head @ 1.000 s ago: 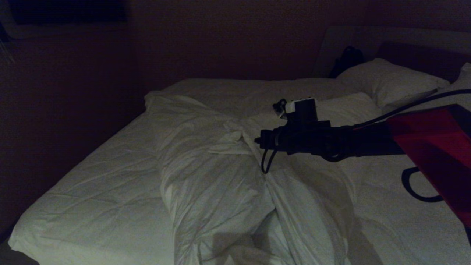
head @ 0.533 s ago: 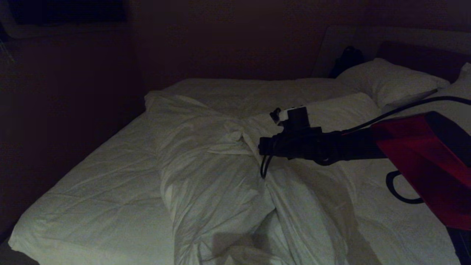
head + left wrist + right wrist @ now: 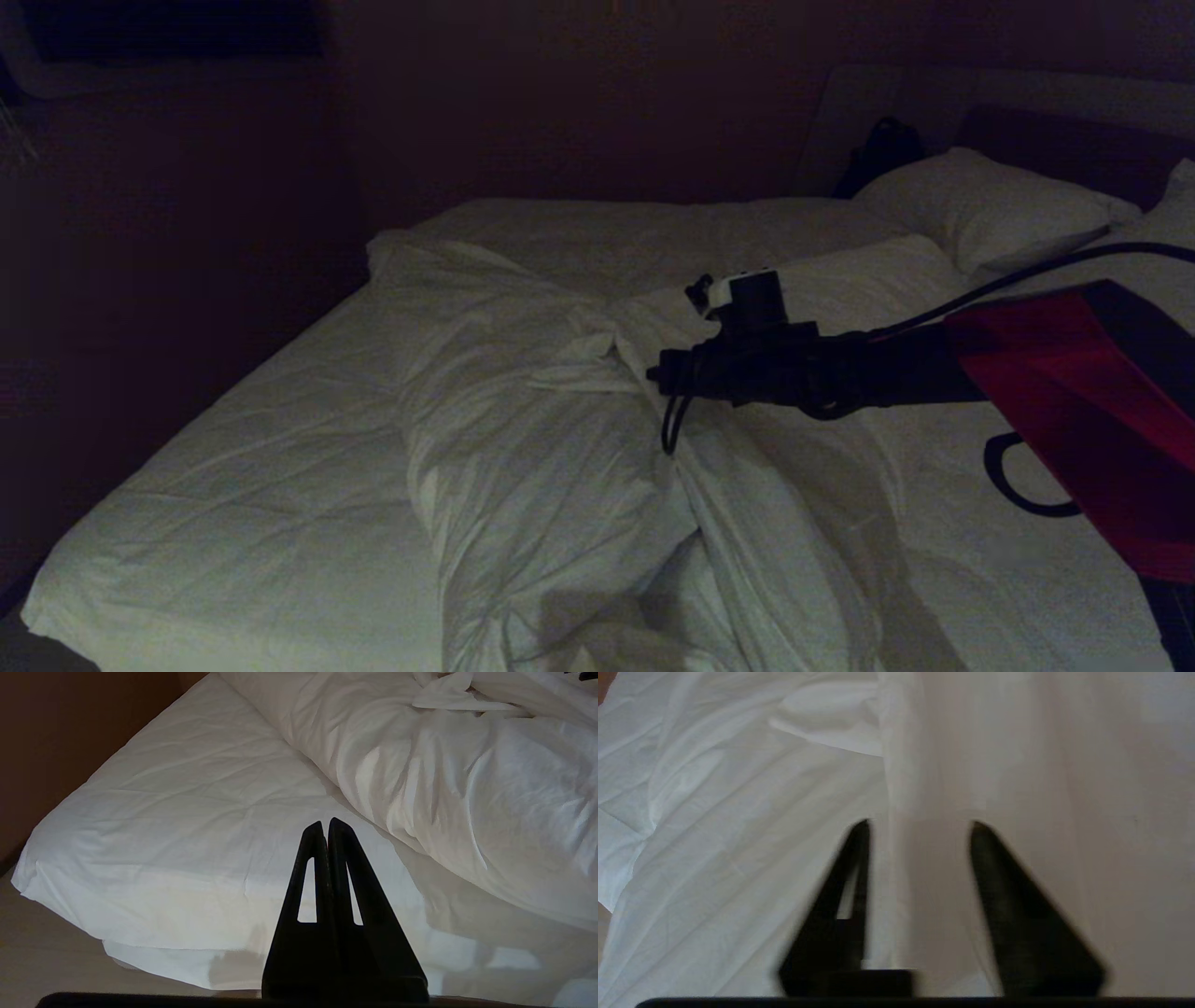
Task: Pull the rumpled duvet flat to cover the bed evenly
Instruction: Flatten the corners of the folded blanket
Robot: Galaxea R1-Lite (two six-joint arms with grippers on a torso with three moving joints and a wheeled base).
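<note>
The white duvet (image 3: 541, 448) lies bunched in a long creased heap down the middle of the bed (image 3: 261, 485), leaving the mattress bare on the left. My right gripper (image 3: 653, 373) reaches in from the right over the heap's middle. In the right wrist view the gripper (image 3: 920, 826) is open, and a lengthwise fold of the duvet (image 3: 738, 812) runs between its fingers; whether they touch it I cannot tell. My left gripper (image 3: 325, 823) is shut and empty, parked off the bed's near left corner, with the bare mattress (image 3: 187, 826) and the duvet (image 3: 467, 788) beyond it.
White pillows (image 3: 980, 210) lie at the far right by the dark headboard (image 3: 1074, 140), with a dark object (image 3: 882, 149) beside them. A dark wall (image 3: 187, 233) runs along the bed's left side. Pale floor (image 3: 46, 961) shows below the near left corner.
My right arm has dipped slightly toward the duvet heap. The duvet and the left arm have not moved.
</note>
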